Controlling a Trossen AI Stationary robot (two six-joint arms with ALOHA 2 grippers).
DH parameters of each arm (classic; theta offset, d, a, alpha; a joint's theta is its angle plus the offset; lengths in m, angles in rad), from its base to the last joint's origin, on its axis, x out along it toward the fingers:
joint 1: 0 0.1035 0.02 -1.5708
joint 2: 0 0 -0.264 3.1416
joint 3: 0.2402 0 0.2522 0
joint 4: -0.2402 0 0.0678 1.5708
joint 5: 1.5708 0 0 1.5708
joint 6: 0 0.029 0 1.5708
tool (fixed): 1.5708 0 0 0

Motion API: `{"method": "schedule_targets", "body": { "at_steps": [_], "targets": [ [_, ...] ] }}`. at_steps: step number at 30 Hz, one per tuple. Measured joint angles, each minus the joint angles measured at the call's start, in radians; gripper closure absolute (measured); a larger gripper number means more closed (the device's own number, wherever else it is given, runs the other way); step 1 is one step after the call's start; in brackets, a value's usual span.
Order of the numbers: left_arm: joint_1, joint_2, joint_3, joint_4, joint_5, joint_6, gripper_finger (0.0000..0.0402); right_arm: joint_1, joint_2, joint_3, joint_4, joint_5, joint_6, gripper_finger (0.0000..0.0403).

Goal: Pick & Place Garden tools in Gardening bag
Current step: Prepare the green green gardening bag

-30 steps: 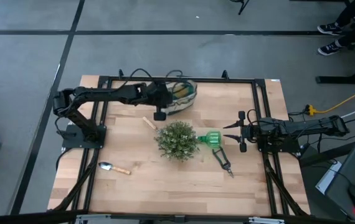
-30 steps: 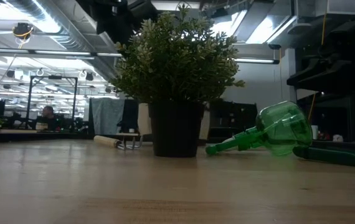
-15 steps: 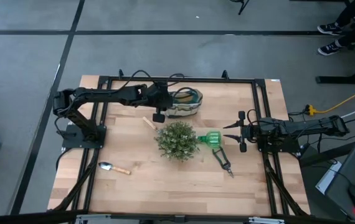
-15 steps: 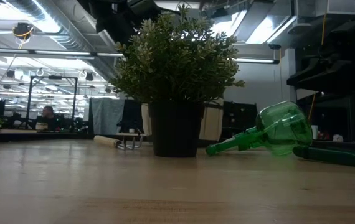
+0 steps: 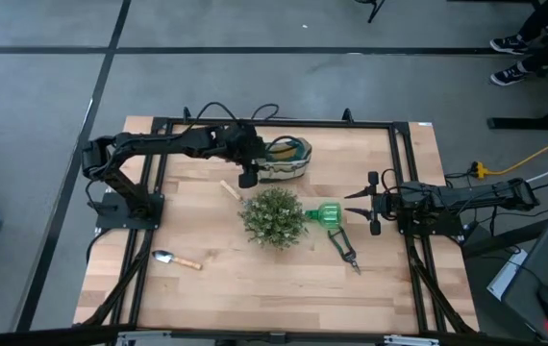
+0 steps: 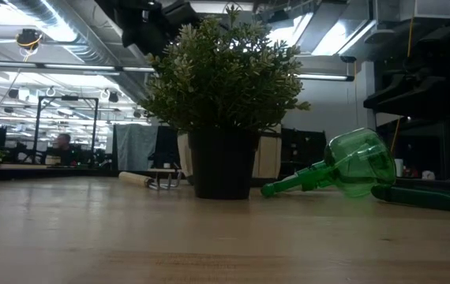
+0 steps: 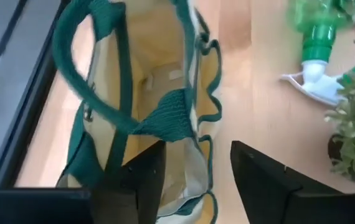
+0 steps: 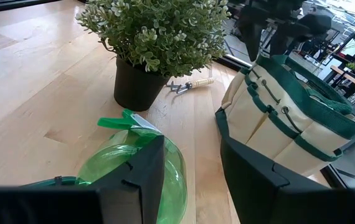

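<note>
The gardening bag (image 5: 288, 159), cream with green trim, sits open on the table's far middle. My left gripper (image 7: 196, 149) stands open over the bag's left end, one finger on each side of the rim (image 7: 201, 140). The garden tools lie on the wood. The green plastic tool (image 5: 328, 214) lies on its side right of the plant. The dark shears (image 5: 347, 250) lie nearer than it, the trowel (image 5: 176, 259) at the near left, and the short wooden-handled piece (image 5: 229, 189) left of the plant. My right gripper (image 5: 361, 204) waits open right of the green tool, apart from it. My left gripper comes at the bag from above with its open fingers astride the rim at the bag's left end (image 7: 193, 158). I cannot tell whether either finger touches the cloth. The bag rests on the table with a handle loop (image 7: 96, 93) standing up.
A round bushy plant (image 5: 274, 216) in a dark pot stands mid-table, between the bag and the near tools. A black frame rail (image 5: 274, 123) runs around the table just behind the bag. Bare wood lies along the near edge.
The bag has shifted a little toward the table's right and near edges and now sits lower and wider on the wood. My left arm has stayed over the bag's left end.
</note>
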Motion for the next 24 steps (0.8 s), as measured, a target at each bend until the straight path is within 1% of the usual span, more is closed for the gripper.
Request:
{"method": "schedule_targets", "body": {
  "at_steps": [7, 13, 16, 19, 24],
  "targets": [
    [0.051, -0.007, 0.000, -0.001, 0.009, -0.131, 0.0209, 0.000, 0.000, 0.000, 0.000, 0.000, 0.000, 0.0243],
    [0.108, -0.050, -0.001, 0.007, 0.166, -0.211, 0.0207, 0.000, 0.000, 0.000, 0.000, 0.000, 0.000, 0.0243],
    [0.138, -0.069, -0.001, 0.033, 0.215, -0.262, 0.0207, 0.000, 0.000, 0.000, 0.000, 0.000, 0.000, 0.0243],
    [0.169, -0.073, -0.001, 0.097, 0.223, -0.362, 0.0207, 0.000, 0.000, 0.000, 0.000, 0.000, 0.000, 0.0243],
    [0.218, -0.060, 0.000, 0.224, 0.251, -0.593, 0.0207, 0.000, 0.000, 0.000, 0.000, 0.000, 0.000, 0.0243]
  ]
}}
